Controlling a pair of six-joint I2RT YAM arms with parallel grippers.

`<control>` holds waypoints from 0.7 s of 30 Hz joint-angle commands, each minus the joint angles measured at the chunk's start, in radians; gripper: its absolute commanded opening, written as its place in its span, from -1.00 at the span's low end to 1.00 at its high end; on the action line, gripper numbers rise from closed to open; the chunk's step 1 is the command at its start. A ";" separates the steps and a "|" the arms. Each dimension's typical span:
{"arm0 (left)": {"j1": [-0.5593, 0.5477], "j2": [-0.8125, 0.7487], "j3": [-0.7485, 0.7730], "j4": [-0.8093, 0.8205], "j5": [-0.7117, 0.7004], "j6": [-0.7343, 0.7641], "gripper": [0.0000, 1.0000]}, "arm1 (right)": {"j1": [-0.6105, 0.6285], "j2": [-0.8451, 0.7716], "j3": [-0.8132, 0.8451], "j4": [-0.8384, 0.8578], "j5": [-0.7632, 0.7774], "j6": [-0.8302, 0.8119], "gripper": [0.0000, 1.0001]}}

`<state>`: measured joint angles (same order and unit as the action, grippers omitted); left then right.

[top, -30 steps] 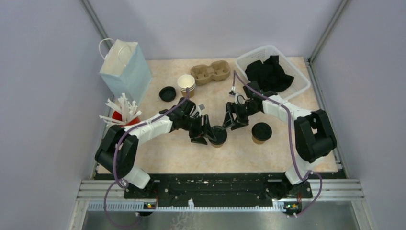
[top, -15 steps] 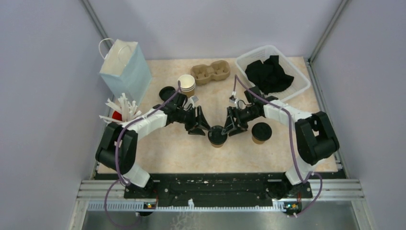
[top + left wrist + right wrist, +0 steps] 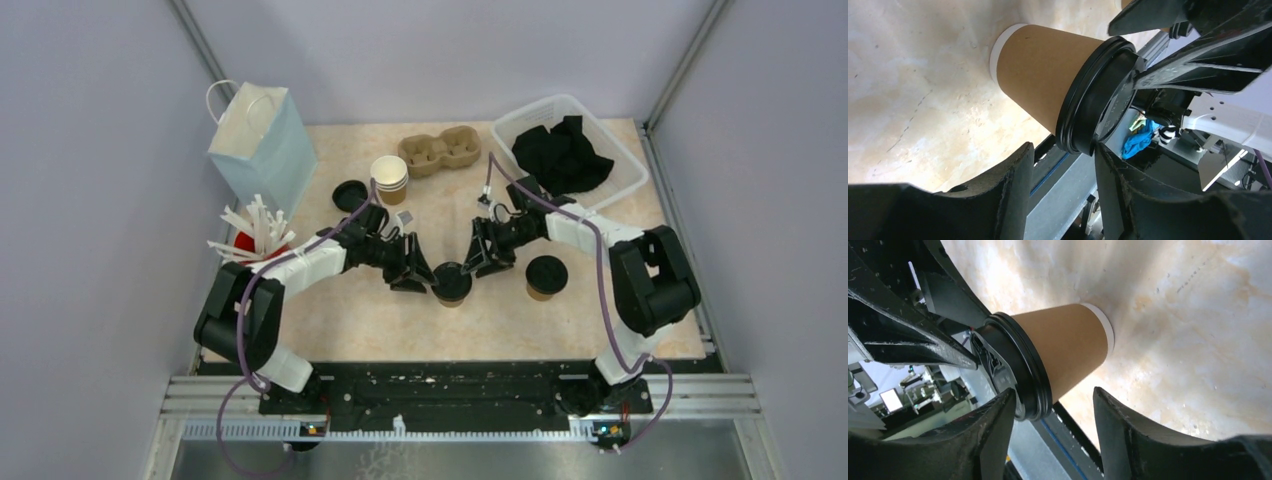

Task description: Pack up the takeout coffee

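A kraft-brown cup with a black lid (image 3: 452, 283) stands mid-table between both grippers. My left gripper (image 3: 418, 274) is open just left of it. In the left wrist view the cup (image 3: 1040, 82) lies beyond the gripper (image 3: 1062, 149), and one fingertip (image 3: 1100, 150) touches the lid's rim. My right gripper (image 3: 478, 262) is open just right of it. In the right wrist view the cup (image 3: 1068, 345) sits ahead of the gripper (image 3: 1053, 392), the lid against one fingertip (image 3: 1005, 397). A second lidded cup (image 3: 546, 276) stands to the right.
A stack of open kraft cups (image 3: 389, 176), a loose black lid (image 3: 350, 194) and the two-hole cardboard carrier (image 3: 440, 152) sit at the back. A pale blue paper bag (image 3: 262, 145) and a red cup of white sticks (image 3: 252, 236) stand left. A white basket (image 3: 622, 160) of black cloth is back right.
My left gripper shifted slightly but stayed at the lidded cup's left side. My right gripper shifted slightly closer to the cup. The cup stayed put.
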<state>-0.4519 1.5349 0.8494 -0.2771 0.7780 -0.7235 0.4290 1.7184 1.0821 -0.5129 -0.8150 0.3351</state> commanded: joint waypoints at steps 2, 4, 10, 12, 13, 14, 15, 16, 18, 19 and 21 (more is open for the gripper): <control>-0.004 -0.043 0.076 -0.102 -0.044 0.031 0.20 | 0.002 -0.067 0.045 -0.064 0.025 -0.024 0.35; -0.004 -0.040 0.123 -0.103 -0.045 0.018 0.30 | 0.016 -0.093 0.028 -0.074 0.009 -0.023 0.44; -0.009 0.023 0.144 -0.045 -0.031 -0.002 0.32 | 0.059 -0.082 -0.054 0.035 0.011 0.043 0.25; -0.022 0.035 0.128 -0.032 -0.035 -0.004 0.18 | 0.057 -0.079 -0.083 0.103 0.014 0.083 0.14; -0.029 0.038 0.115 -0.030 -0.037 -0.003 0.14 | 0.058 -0.071 -0.091 0.124 0.017 0.090 0.09; -0.036 0.038 0.096 -0.030 -0.042 -0.003 0.10 | 0.058 -0.060 -0.098 0.141 0.020 0.093 0.06; -0.039 0.034 0.074 -0.028 -0.049 -0.004 0.04 | 0.057 -0.047 -0.099 0.146 0.029 0.090 0.01; -0.040 0.028 0.046 -0.021 -0.054 -0.006 0.00 | 0.053 -0.030 -0.097 0.145 0.040 0.081 -0.03; -0.042 0.008 -0.004 -0.017 -0.073 -0.011 -0.07 | 0.039 -0.003 -0.083 0.128 0.084 0.047 -0.11; -0.041 -0.004 -0.025 -0.017 -0.080 -0.010 -0.09 | 0.028 0.006 -0.076 0.121 0.103 0.036 -0.15; -0.042 -0.029 -0.051 -0.025 -0.089 -0.004 -0.12 | 0.011 0.022 -0.056 0.100 0.125 0.014 -0.21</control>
<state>-0.4843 1.5562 0.8650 -0.2958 0.7479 -0.7521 0.4740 1.6848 0.9955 -0.4297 -0.8452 0.4137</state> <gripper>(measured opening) 0.458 0.419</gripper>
